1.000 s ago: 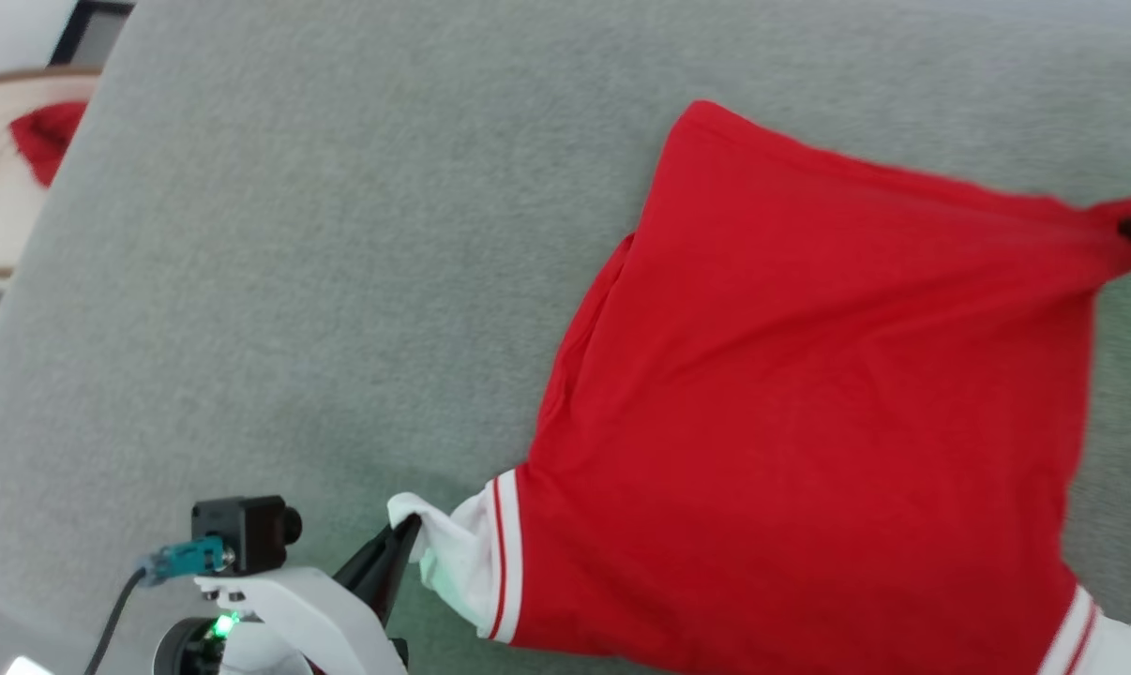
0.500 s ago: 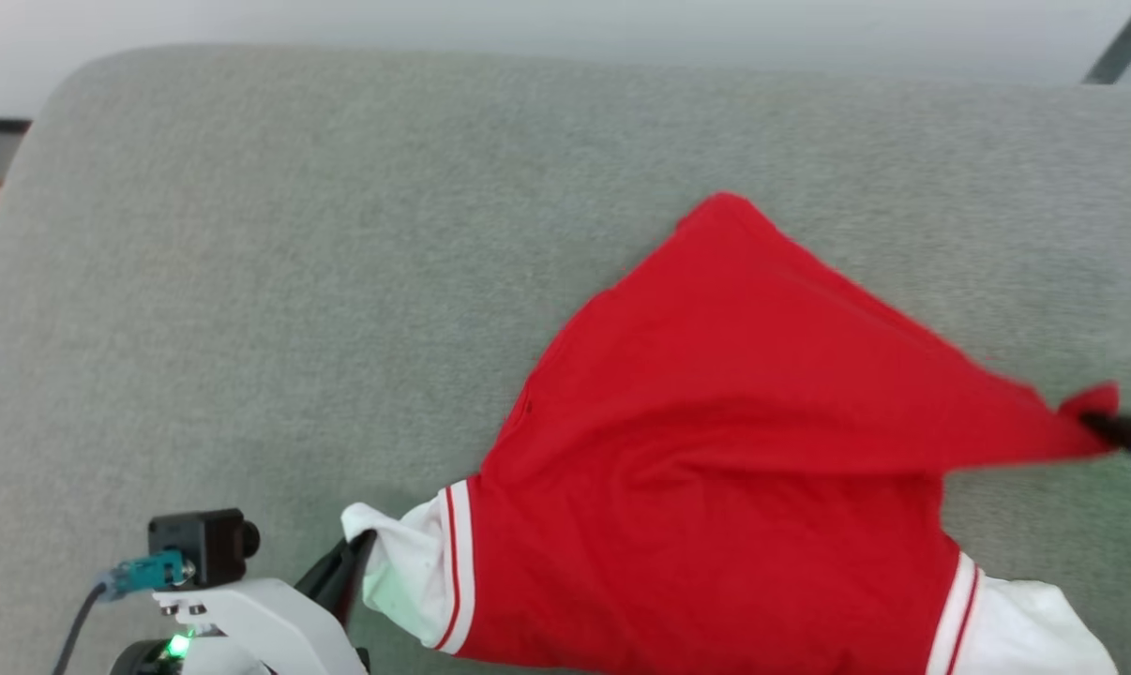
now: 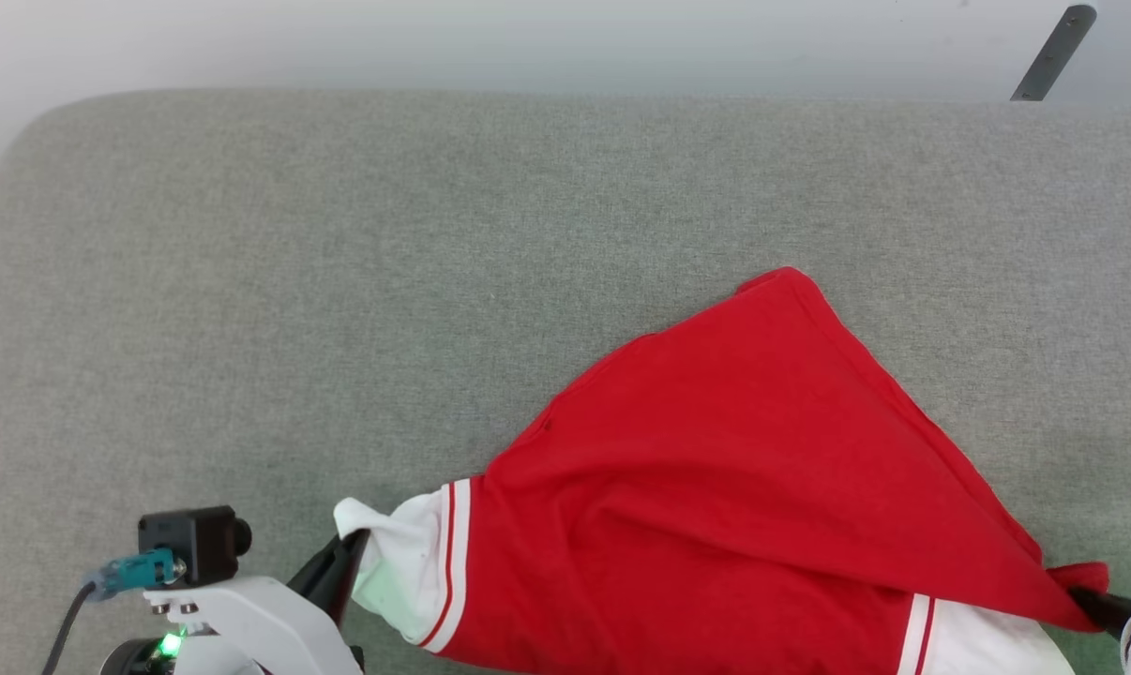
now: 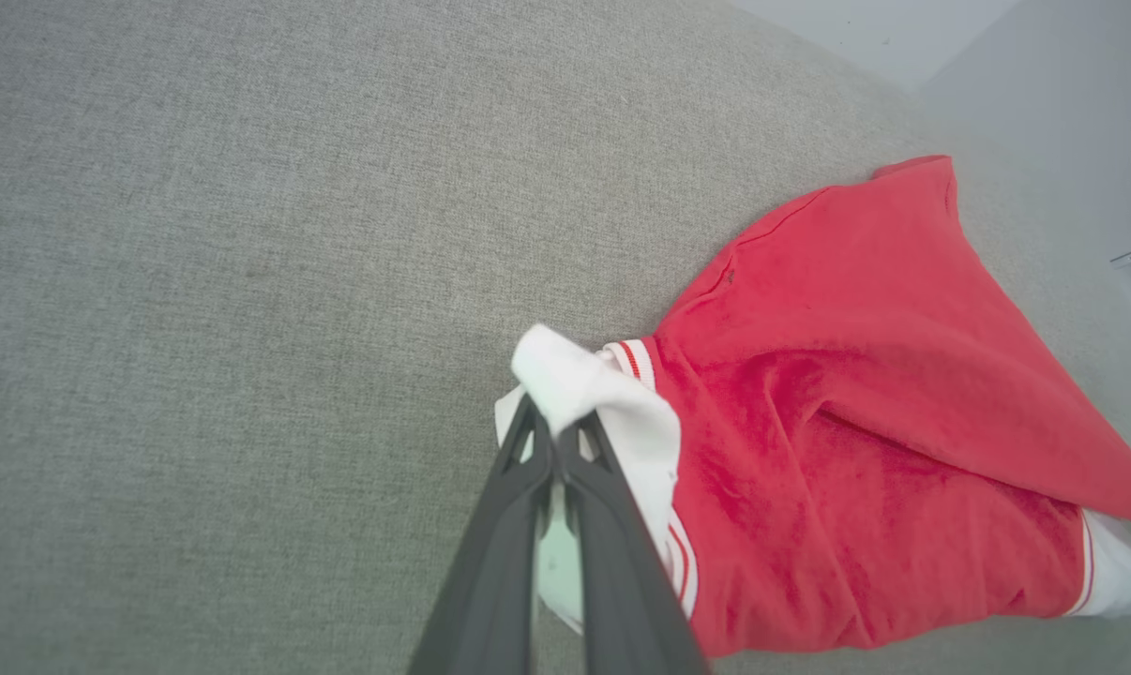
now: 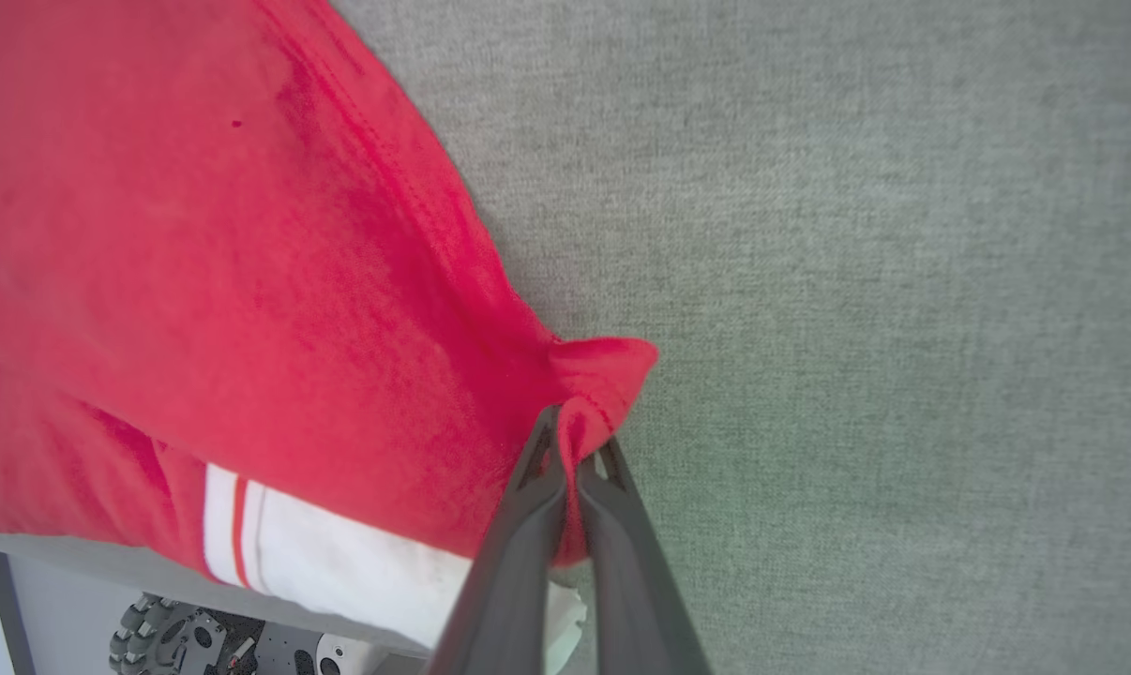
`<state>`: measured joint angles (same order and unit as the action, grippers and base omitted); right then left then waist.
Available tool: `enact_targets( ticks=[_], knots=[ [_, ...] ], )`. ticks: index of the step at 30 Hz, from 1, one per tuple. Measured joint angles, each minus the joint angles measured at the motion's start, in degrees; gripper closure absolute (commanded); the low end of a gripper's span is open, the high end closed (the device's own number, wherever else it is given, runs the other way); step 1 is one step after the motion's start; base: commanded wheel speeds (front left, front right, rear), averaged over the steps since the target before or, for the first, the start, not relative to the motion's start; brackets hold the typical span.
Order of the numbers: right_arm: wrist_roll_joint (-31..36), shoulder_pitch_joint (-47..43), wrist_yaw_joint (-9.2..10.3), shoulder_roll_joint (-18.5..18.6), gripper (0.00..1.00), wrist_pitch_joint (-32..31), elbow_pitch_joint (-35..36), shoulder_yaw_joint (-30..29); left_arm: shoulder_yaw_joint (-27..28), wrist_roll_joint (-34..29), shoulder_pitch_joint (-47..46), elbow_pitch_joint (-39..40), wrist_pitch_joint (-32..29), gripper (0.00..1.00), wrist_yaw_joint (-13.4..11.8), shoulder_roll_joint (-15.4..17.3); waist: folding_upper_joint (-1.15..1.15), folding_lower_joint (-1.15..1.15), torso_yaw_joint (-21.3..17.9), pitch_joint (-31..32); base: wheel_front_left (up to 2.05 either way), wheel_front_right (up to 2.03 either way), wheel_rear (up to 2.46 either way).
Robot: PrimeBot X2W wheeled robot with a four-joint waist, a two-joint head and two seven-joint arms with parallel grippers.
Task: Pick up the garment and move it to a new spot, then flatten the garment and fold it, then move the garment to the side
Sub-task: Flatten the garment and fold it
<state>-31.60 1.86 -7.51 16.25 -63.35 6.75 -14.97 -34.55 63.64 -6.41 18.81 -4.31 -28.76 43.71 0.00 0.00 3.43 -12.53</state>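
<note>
One broad grey fabric-covered surface point(image 3: 340, 281) stretches out ahead, and the garment point(image 3: 716, 506) lies on its near right part. Its red body is drawn into a rough triangle, with a white, stripe-trimmed end at each near corner. The left gripper point(image 4: 551, 441) has its fingers pressed together on the white end at the left. The right gripper point(image 5: 573, 427) pinches a bunched red corner at the garment's right edge.

Grey woven fabric surface point(image 3: 340, 281) with rounded corner, pale wall point(image 3: 528, 37) beyond, slanted grey bar point(image 3: 1053, 52) upper right
</note>
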Motion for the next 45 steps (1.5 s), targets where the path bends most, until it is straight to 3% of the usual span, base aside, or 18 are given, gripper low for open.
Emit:
enact_targets(
  ticks=[1,2,3,4,9,14,18,21,25,29,38,45],
  knots=[
    [0.3,-0.4,0.00,-0.3,1.00,0.2,0.2,0.0,0.0,0.0,0.0,0.0,0.0,1.00,0.0,0.0,0.00,0.00,-0.1,-0.1,0.00,0.00,0.00],
    [0.7,-0.5,0.00,-0.5,0.73,1.0,0.4,0.0,0.0,0.0,0.0,0.0,0.0,1.00,0.0,0.1,0.00,0.00,-0.1,-0.1,0.00,0.00,0.00],
    [1.2,-0.5,0.00,-0.4,0.30,1.5,0.7,0.1,0.0,0.0,0.0,0.0,0.0,1.00,0.0,0.1,0.00,0.00,-0.1,-0.2,0.00,0.00,0.00],
    [1.7,-0.5,0.00,-0.3,0.00,1.8,0.9,0.4,-0.1,-0.1,-0.1,0.0,0.0,1.00,0.0,0.1,0.00,0.00,-0.1,-0.2,0.00,0.00,0.00],
    [2.1,-0.4,0.00,0.3,0.00,1.6,3.0,1.0,-0.6,-0.6,-0.9,-0.2,0.0,1.00,0.4,-0.2,0.00,0.00,0.2,-0.3,0.00,0.00,0.00],
    [1.8,0.0,0.00,3.0,0.00,1.0,9.7,2.4,-1.5,-1.2,-2.0,-0.5,-0.3,1.00,1.0,-0.9,0.00,0.00,1.1,-0.4,0.00,0.00,0.00],
    [0.7,4.9,0.00,6.3,0.00,4.5,14.4,5.2,-2.1,-1.8,-3.1,-0.6,-0.5,1.00,1.4,-1.5,0.00,0.00,2.1,-0.8,0.00,0.00,0.00],
    [0.5,10.8,0.00,9.4,0.00,10.1,13.8,10.1,-2.6,-2.2,-4.2,-0.9,-0.6,1.00,1.8,-2.2,0.00,0.00,2.9,-1.3,0.00,0.00,0.00],
    [0.8,18.3,0.02,11.9,0.00,17.5,6.3,17.3,-3.6,-2.8,-5.8,-1.5,-0.7,1.00,2.7,-3.5,0.00,0.00,4.2,-2.1,0.00,0.00,0.00],
    [-0.8,25.1,0.01,13.2,0.00,20.4,-3.0,25.1,-4.6,-3.3,-7.6,-2.5,-1.2,1.00,3.9,-4.7,0.00,0.00,5.8,-2.9,0.00,0.00,0.00],
    [-6.2,37.2,0.01,16.3,0.00,19.3,-21.0,38.8,-5.9,-3.7,-10.5,-4.9,-1.2,1.00,6.2,-7.4,0.00,0.00,9.6,-5.3,0.00,0.00,0.00],
    [-10.0,43.9,0.01,19.1,0.00,17.3,-28.3,48.6,-6.5,-3.7,-11.7,-6.7,-0.6,1.00,7.7,-9.2,0.00,0.00,12.2,-7.4,0.00,0.00,0.00]
  ],
)
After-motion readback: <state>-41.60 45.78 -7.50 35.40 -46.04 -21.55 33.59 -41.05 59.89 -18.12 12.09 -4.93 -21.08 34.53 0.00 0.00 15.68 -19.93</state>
